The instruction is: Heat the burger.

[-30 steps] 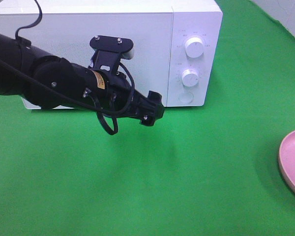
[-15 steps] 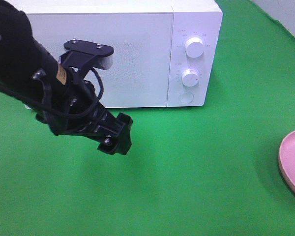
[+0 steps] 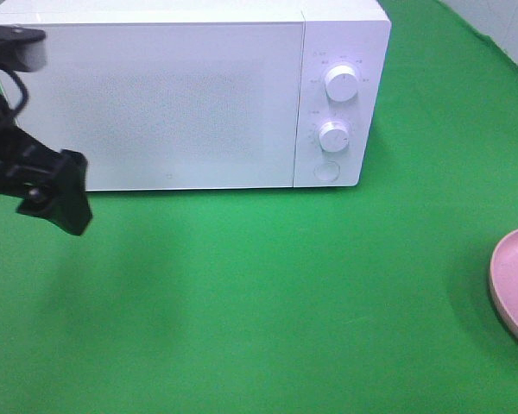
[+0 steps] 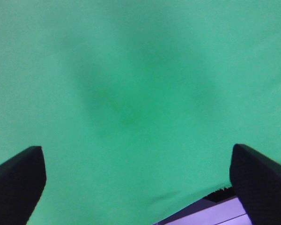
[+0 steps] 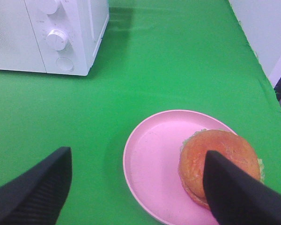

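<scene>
The burger [image 5: 215, 157], with a glossy golden-brown bun and a fringe of lettuce, sits off-centre on a pink plate [image 5: 152, 159]. Only the plate's rim [image 3: 511, 280] shows at the right edge of the exterior view. My right gripper [image 5: 136, 153] hangs open above the plate, and one finger [image 5: 236, 197] covers part of the burger. The left gripper [image 3: 59, 197] is at the far left, in front of the microwave's left end. In its wrist view the left gripper [image 4: 136, 149] is open over bare green cloth, holding nothing.
A white microwave [image 3: 190, 95] stands at the back with its door shut, two knobs [image 3: 340, 82] and a round button [image 3: 326, 172] on its right panel. Green cloth [image 3: 268, 302] covers the table. The table edge [image 4: 215, 213] lies near the left gripper.
The left arm has swung from in front of the microwave door, near its right edge, back to the far left. The right side has not moved.
</scene>
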`<action>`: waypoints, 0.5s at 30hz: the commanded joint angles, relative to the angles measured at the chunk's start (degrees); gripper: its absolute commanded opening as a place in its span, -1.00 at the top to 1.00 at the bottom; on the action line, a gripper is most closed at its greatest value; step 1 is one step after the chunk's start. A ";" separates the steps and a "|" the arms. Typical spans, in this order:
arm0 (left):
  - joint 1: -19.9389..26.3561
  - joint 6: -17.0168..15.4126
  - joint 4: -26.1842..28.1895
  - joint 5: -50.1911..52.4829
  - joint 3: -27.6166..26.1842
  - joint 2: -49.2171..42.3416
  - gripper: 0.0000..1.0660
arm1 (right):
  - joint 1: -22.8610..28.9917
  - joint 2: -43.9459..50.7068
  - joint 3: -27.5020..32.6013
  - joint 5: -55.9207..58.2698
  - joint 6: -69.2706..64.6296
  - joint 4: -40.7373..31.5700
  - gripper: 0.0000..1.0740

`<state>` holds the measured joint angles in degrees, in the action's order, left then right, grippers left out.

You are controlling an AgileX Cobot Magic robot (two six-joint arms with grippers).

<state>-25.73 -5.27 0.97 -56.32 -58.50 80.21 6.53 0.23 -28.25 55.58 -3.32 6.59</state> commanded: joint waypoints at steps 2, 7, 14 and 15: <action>6.02 1.43 0.06 -3.21 -0.23 -2.75 -0.89 | -0.40 1.60 0.11 -0.63 0.46 -0.06 -0.39; 14.84 2.29 0.17 -8.19 -0.23 -7.05 -0.89 | -0.40 1.60 0.11 -0.63 0.46 -0.06 -0.39; 18.51 2.23 0.11 -11.63 1.43 -11.80 -0.89 | -0.40 1.60 0.11 -0.63 0.46 -0.06 -0.39; 18.51 2.23 0.34 -11.57 3.84 -13.87 -0.89 | -0.40 1.60 0.11 -0.63 0.46 -0.06 -0.39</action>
<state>-7.39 -3.15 0.92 -67.09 -56.49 67.95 6.53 0.23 -28.25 55.58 -3.32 6.59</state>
